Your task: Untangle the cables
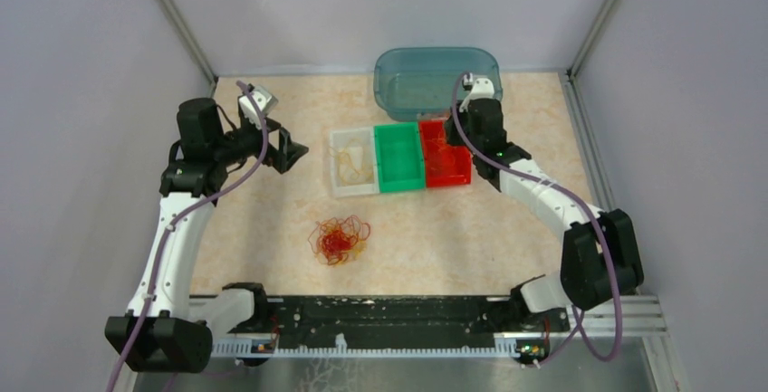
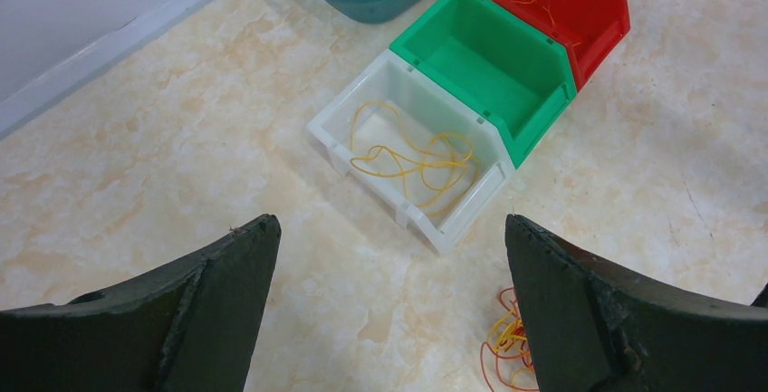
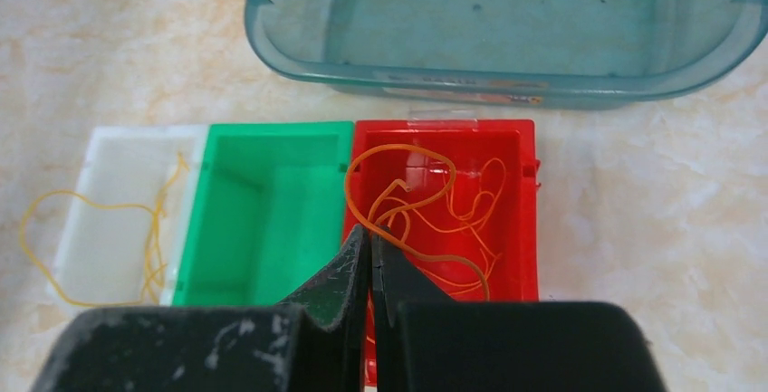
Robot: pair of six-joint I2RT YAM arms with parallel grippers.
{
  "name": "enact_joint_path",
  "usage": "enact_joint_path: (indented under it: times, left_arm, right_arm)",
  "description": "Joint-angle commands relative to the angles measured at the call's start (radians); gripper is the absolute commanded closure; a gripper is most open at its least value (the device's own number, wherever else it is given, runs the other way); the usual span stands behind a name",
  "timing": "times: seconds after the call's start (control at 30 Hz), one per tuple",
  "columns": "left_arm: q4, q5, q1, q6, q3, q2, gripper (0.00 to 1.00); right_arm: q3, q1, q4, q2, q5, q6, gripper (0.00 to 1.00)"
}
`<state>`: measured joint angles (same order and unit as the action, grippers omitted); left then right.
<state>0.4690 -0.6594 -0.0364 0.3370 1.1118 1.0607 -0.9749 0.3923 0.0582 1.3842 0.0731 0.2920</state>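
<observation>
The cables [image 1: 339, 240] lie as a small red, orange and yellow clump on the table's front half, left of centre; its edge [image 2: 501, 342] shows beside my left gripper's right finger. My left gripper [image 2: 389, 224] hangs open and empty over bare table, just short of the white bin [image 2: 331, 129], which holds loose yellow cables [image 2: 408, 161]. My right gripper [image 3: 371, 231] is shut on an orange cable [image 3: 398, 149] that loops up from its tips above the red bin [image 3: 530, 184]. More thin orange cables lie in that bin.
The white bin, a green bin [image 1: 399, 157] and the red bin [image 1: 446, 175] stand side by side at mid-table. A teal translucent tub [image 1: 435, 80] sits behind them by the back wall. Metal rails edge the table on both sides.
</observation>
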Motion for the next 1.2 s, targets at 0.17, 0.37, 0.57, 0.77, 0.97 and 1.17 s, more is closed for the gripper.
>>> enact_joint_path:
  times: [0.17, 0.37, 0.57, 0.77, 0.97, 1.17]
  left_arm:
    - [0.015, -0.035, 0.005, 0.032, -0.013, -0.022, 0.00]
    - [0.020, -0.038, 0.005, 0.044, -0.022, -0.025, 0.00]
    - [0.021, -0.042, 0.005, 0.059, -0.034, -0.026, 0.00]
    - [0.025, -0.049, 0.004, 0.078, -0.042, -0.025, 0.00]
    - [0.041, -0.065, 0.005, 0.115, -0.056, -0.026, 0.00]
    - [0.069, -0.082, 0.005, 0.153, -0.072, -0.030, 0.00]
  right_arm:
    - [-0.009, 0.000, 0.045, 0.021, 0.065, -0.014, 1.00]
    - [-0.010, 0.000, 0.054, 0.021, 0.054, -0.004, 1.00]
    - [-0.010, 0.000, 0.056, 0.022, 0.055, -0.002, 1.00]
    - [-0.009, 0.001, 0.066, 0.033, 0.051, 0.003, 1.00]
    - [-0.017, 0.000, 0.078, 0.057, 0.043, -0.001, 1.00]
    - [-0.041, 0.000, 0.074, 0.055, -0.009, -0.026, 0.70]
